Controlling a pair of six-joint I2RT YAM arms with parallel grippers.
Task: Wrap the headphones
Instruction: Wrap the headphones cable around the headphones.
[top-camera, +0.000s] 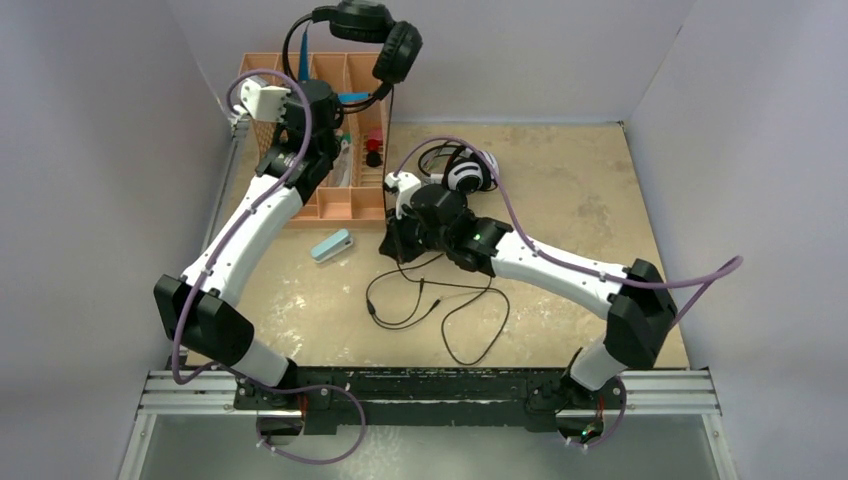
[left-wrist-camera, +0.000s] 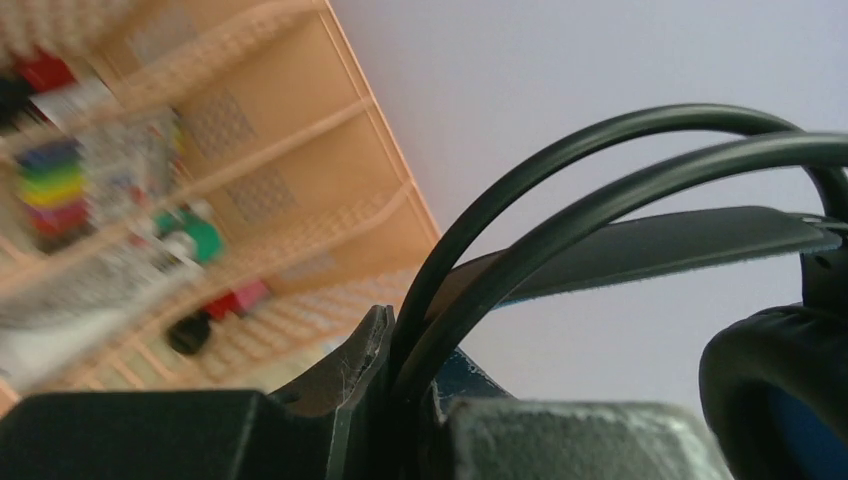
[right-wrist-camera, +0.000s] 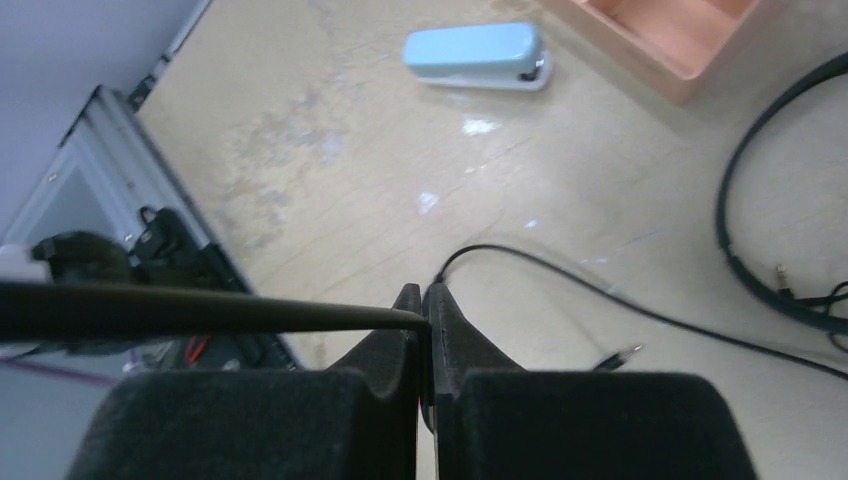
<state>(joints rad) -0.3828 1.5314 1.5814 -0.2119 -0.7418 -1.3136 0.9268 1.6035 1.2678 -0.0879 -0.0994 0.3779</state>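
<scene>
The black headphones with a blue-lined headband (top-camera: 372, 38) hang high at the back, above the organizer. My left gripper (top-camera: 302, 82) is shut on their headband; in the left wrist view its jaws (left-wrist-camera: 412, 338) pinch the two thin black band rods (left-wrist-camera: 560, 190), with an earcup (left-wrist-camera: 780, 390) at the right. Their thin cable (top-camera: 390, 120) drops to my right gripper (top-camera: 402, 240), which is shut on it well above the table; the cable (right-wrist-camera: 200, 310) leaves the pinched fingertips (right-wrist-camera: 428, 308) to the left. The white-and-black headphones (top-camera: 468, 172) lie behind the right wrist.
An orange organizer (top-camera: 335, 205) with small items stands at the back left. A light blue stapler (top-camera: 331, 245) lies just in front of it. Loose cable loops (top-camera: 440, 300) with a jack plug (right-wrist-camera: 622, 352) sprawl mid-table. A black arc of band or cable (right-wrist-camera: 735, 225) curves at right.
</scene>
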